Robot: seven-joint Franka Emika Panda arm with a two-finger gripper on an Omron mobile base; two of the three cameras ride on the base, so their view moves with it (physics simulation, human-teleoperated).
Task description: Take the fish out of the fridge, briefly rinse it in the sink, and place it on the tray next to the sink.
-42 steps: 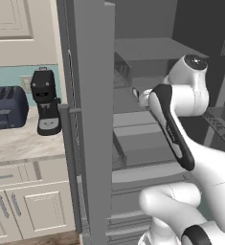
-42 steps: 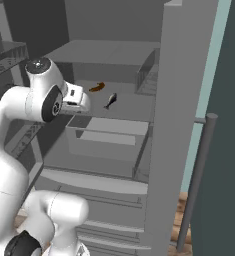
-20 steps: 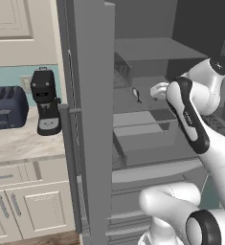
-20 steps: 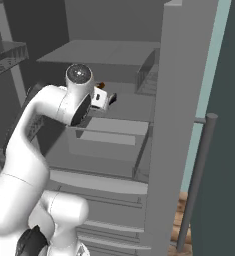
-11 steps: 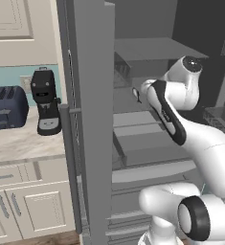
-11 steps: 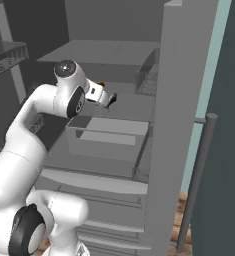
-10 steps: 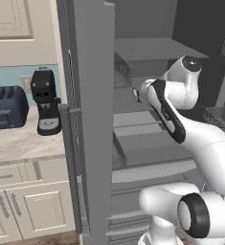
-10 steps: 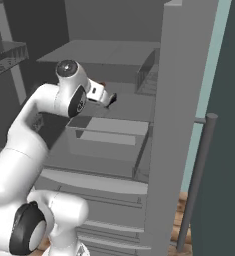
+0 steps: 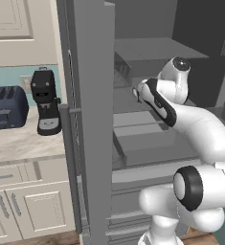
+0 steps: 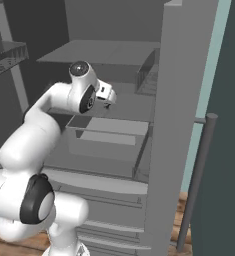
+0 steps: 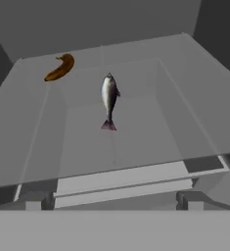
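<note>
The fridge (image 9: 92, 119) stands open, its door (image 10: 179, 125) and bar handle (image 10: 196, 175) swung out to the side. On a grey shelf inside lies the fish (image 11: 109, 100), slim and dark grey, tail towards me. My gripper (image 11: 114, 200) is open, hovering above and short of the fish with nothing between its fingertips (image 11: 38, 200). In the base views my hand (image 9: 139, 92) (image 10: 106, 95) reaches over that middle shelf. The sink and the tray are out of view.
A brown banana-like item (image 11: 60, 67) lies at the shelf's back left, apart from the fish. Below the shelf sits a grey drawer (image 10: 109, 137). A wire rack (image 10: 146, 75) hangs at the shelf's side. A coffee machine (image 9: 46, 103) and toaster (image 9: 6, 107) stand on the counter beside the fridge.
The arm's elbow has swung to the left and the hand has shifted slightly further over the shelf. The gripper has stayed open.
</note>
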